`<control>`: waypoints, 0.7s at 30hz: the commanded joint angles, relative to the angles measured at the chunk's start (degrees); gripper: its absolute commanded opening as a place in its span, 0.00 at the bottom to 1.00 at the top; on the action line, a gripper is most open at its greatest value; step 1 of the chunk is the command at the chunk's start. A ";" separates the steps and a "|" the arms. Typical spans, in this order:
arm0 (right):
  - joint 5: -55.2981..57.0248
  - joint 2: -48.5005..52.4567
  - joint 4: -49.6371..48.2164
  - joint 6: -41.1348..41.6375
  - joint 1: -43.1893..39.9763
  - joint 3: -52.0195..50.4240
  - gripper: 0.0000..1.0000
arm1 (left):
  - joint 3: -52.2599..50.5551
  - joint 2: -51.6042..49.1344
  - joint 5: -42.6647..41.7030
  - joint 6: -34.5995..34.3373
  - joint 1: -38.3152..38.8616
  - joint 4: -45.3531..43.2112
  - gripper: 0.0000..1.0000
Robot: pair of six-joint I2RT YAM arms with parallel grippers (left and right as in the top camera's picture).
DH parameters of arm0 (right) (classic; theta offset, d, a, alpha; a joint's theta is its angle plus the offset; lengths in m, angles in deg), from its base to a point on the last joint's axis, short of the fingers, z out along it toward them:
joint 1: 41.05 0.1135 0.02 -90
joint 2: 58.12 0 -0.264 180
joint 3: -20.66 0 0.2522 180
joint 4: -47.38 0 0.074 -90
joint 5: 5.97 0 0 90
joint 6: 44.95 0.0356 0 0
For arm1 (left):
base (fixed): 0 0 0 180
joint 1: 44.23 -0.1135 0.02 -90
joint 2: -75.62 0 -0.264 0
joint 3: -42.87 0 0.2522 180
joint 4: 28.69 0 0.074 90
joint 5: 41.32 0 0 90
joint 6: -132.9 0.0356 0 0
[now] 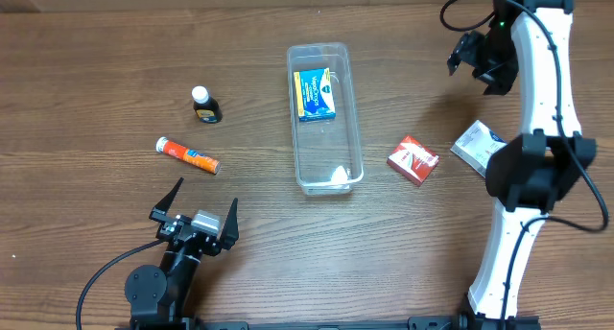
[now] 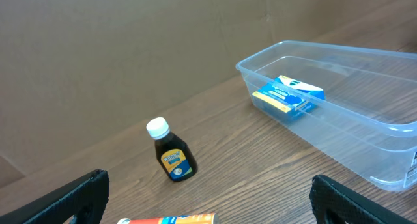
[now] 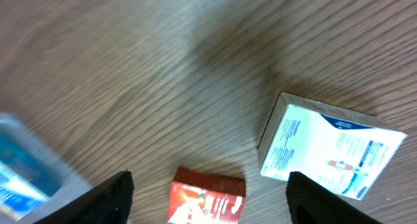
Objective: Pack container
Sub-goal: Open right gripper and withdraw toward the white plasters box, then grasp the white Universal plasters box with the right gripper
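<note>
The clear plastic container (image 1: 327,144) lies lengthwise at the table's middle. A blue box (image 1: 315,94) lies in its far end, and a small white thing (image 1: 338,175) sits at its near end. The container (image 2: 365,152) and blue box (image 2: 288,97) also show in the left wrist view. My left gripper (image 1: 195,220) is open and empty near the front edge; in its wrist view (image 2: 208,180) an orange tube (image 2: 169,219) lies between its fingers' line of sight. My right gripper (image 1: 469,55) is held high at the back right, open and empty (image 3: 210,178).
A dark bottle with a white cap (image 1: 205,106) (image 2: 171,154) stands left of the container. The orange tube (image 1: 188,155) lies nearer the front left. A red box (image 1: 413,159) (image 3: 205,201) and a white box (image 1: 477,144) (image 3: 329,149) lie right of the container.
</note>
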 commanded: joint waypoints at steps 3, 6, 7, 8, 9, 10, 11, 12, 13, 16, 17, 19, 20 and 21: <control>5.66 -23.17 0.11 -0.44 -0.31 -17.81 0.80 | -0.22 0.35 0.17 -0.79 -0.48 -0.02 1.00; 10.12 -29.07 0.09 7.61 -2.51 -29.92 0.83 | -0.22 0.35 0.17 -0.79 -0.48 -0.02 1.00; 10.47 -29.20 -0.13 10.47 -4.24 -33.24 0.84 | -0.22 0.35 0.17 -0.79 -0.48 -0.02 1.00; 10.23 -29.11 -1.68 11.63 -5.66 -36.50 0.84 | -0.22 0.35 0.17 -0.79 -0.46 -0.02 1.00; 9.81 -29.11 -5.27 12.02 -7.43 -41.09 0.84 | -0.22 0.35 0.17 -0.81 -0.48 -0.02 1.00; 8.57 -29.11 -9.66 11.98 -8.87 -45.44 0.84 | -0.22 0.35 0.17 -0.79 -0.46 -0.02 1.00; 8.22 -29.11 -12.48 11.96 -9.86 -47.87 0.84 | -0.22 0.35 0.17 -0.79 -0.48 -0.02 1.00; 8.20 -29.11 -14.38 11.91 -10.47 -49.27 0.84 | -0.22 0.35 0.17 -0.79 -0.48 -0.02 1.00; 7.76 -29.11 -16.15 11.02 -11.06 -50.07 0.84 | -0.22 0.35 0.17 -0.79 -0.48 -0.02 1.00; 4.50 -29.11 -20.17 7.61 -11.28 -50.40 0.87 | -0.22 0.35 0.17 -0.79 -0.48 -0.02 1.00; 3.93 -29.11 -20.55 7.61 -11.21 -50.40 0.89 | -0.22 0.35 0.17 -0.79 -0.48 -0.02 1.00; 3.91 -28.81 -20.65 7.41 -11.17 -50.40 0.95 | -0.22 0.35 0.17 -0.79 -0.48 -0.02 1.00; 3.87 -28.41 -20.63 7.13 -11.17 -50.40 1.00 | -0.22 0.35 0.17 -0.79 -0.48 -0.02 1.00; 3.61 -27.82 -20.55 6.49 -11.17 -50.47 1.00 | -0.22 0.35 0.17 -0.81 -0.46 -0.02 1.00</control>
